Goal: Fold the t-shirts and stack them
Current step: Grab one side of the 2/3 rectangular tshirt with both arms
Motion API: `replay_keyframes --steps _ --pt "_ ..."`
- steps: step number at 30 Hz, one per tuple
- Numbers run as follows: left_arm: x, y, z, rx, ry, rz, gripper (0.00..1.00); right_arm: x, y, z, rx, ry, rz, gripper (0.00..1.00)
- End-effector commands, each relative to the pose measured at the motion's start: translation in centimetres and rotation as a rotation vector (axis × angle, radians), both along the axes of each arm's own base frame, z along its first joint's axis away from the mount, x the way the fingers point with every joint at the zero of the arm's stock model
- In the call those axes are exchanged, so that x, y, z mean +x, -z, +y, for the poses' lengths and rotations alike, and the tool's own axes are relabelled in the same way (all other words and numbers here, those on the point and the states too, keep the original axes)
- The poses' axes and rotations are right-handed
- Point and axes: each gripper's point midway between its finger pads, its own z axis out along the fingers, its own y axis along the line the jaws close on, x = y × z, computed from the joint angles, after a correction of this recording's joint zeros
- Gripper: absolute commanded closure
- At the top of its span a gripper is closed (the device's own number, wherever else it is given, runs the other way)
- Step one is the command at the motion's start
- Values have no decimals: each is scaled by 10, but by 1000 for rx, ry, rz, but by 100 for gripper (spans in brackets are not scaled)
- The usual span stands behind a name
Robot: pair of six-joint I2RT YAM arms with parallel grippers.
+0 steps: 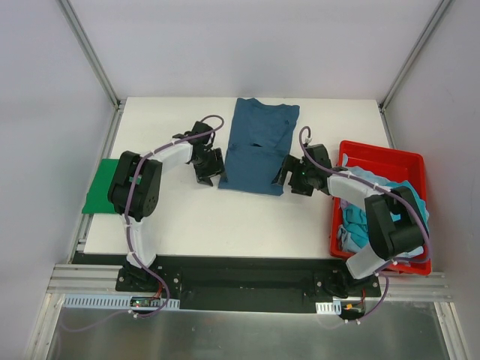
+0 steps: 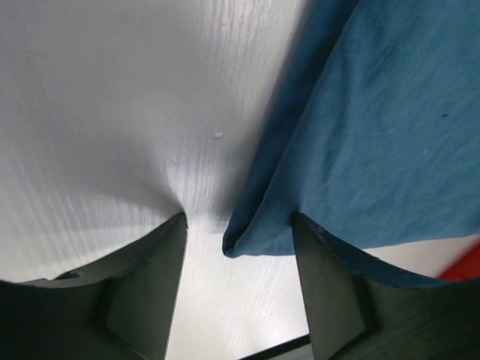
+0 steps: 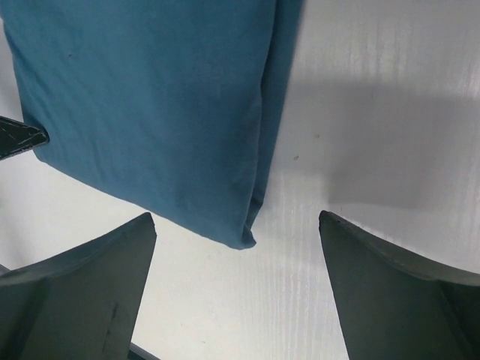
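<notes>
A dark teal-blue t-shirt [image 1: 256,146] lies flat on the white table, folded lengthwise into a long strip. My left gripper [image 1: 208,171] is open just left of its near left corner [image 2: 238,244]. My right gripper [image 1: 294,178] is open just right of its near right corner [image 3: 244,238]. Neither holds cloth. A folded bright green t-shirt [image 1: 102,187] lies at the table's left edge, partly under my left arm. Teal and light blue t-shirts [image 1: 367,202] are heaped in the red bin.
The red plastic bin [image 1: 381,157] stands at the right edge of the table, under my right arm. Metal frame posts rise at the back corners. The black base rail runs along the near edge.
</notes>
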Motion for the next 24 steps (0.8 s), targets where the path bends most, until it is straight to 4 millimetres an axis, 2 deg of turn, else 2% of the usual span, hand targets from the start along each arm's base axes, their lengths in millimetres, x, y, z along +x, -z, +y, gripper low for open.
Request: replay_keyframes --steps 1,4,11,12,14,17,20,23,24 --pt "5 8 -6 -19 1 28 49 7 0 7 32 7 -7 10" --pt "3 14 -8 -25 1 49 67 6 6 8 36 7 11 17" --pt "-4 22 -8 -24 4 81 86 4 21 18 52 -6 48 36" --pt "-5 22 -7 -21 -2 82 92 4 23 19 57 -4 55 38" --pt "-6 22 -7 -22 -3 84 99 3 26 23 65 -5 63 48" --pt "-6 21 -8 -25 -4 82 100 -7 27 27 91 -24 93 68" --pt "-9 16 -8 -36 -3 81 100 -21 28 26 87 -30 107 80" --pt "-19 10 -6 -43 0 79 100 -33 24 29 106 -53 113 100" --pt "-24 7 -4 -41 1 76 100 -39 23 31 115 -71 124 100"
